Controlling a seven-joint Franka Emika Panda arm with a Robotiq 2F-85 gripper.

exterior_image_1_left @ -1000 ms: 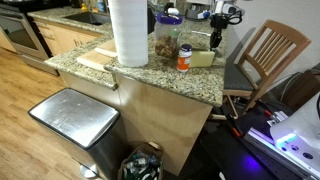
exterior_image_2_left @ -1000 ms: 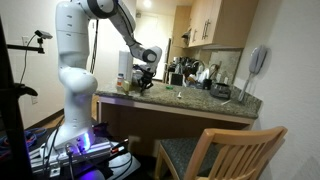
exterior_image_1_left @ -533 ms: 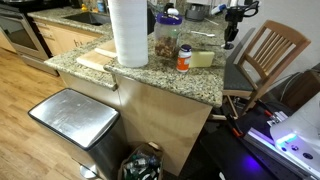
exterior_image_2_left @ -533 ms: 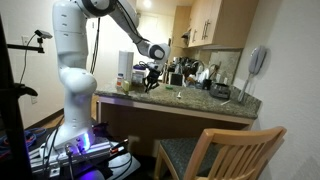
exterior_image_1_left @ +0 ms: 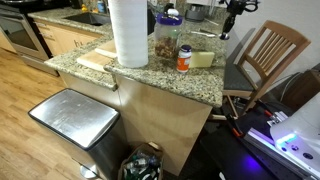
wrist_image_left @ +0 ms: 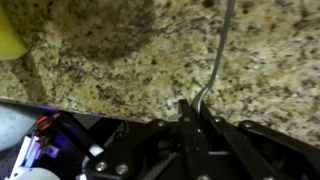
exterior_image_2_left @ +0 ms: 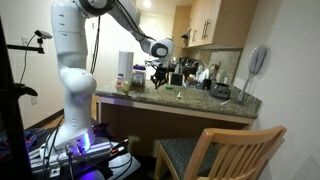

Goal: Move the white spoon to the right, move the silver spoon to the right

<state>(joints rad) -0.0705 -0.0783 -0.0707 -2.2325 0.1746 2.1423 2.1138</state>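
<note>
From where I stood, an exterior view had the steel bin [exterior_image_1_left: 75, 115] on the floor at the lower left, below the granite bench [exterior_image_1_left: 150, 72]. Along the bench top came a tall paper towel roll [exterior_image_1_left: 128, 30], a jar [exterior_image_1_left: 168, 35], a small orange-labelled bottle [exterior_image_1_left: 184, 58] and a yellow sponge [exterior_image_1_left: 204, 58]. At the upper right of that frame the gripper [exterior_image_1_left: 226, 33] hung above the bench's far end, with a wooden chair [exterior_image_1_left: 268, 52] further right.

In the opposite exterior view, the white arm [exterior_image_2_left: 75, 60] rose at the left and reached across to the gripper [exterior_image_2_left: 158, 72], which was above the bench, left of centre.

In the wrist view the sponge [wrist_image_left: 8, 35] showed at the upper left edge. The gripper [wrist_image_left: 188, 106] came in at bottom centre with its jaws together, pinching the end of the silver spoon [wrist_image_left: 222, 50]. The spoon's thin handle ran from the fingertips up to the top edge, right of centre, over the speckled stone. I could not make out its bowl.
</note>
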